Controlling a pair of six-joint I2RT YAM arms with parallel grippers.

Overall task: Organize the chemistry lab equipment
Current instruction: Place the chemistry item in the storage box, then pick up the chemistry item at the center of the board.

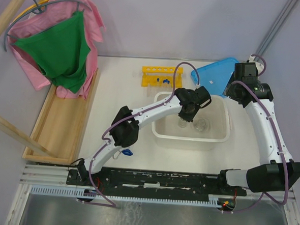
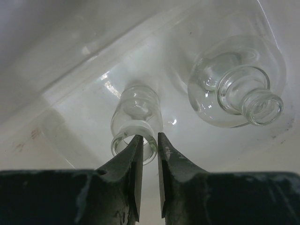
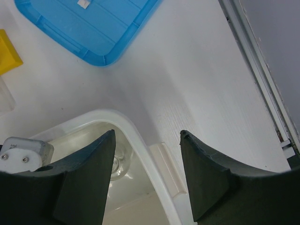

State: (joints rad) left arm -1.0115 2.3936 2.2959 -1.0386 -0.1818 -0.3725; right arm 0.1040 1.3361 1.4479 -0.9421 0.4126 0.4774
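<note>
We are opening our left jaws slightly around the lip of a small flask [image 2: 136,110], one finger sitting inside its mouth and the other outside. The flask is resting in the white tub [image 1: 189,141], with a rounder flask [image 2: 234,84] near it. Our right jaws are hanging wide open and empty over the tub's corner, near the blue lid [image 3: 84,23] on the desk [image 3: 187,70].
</note>
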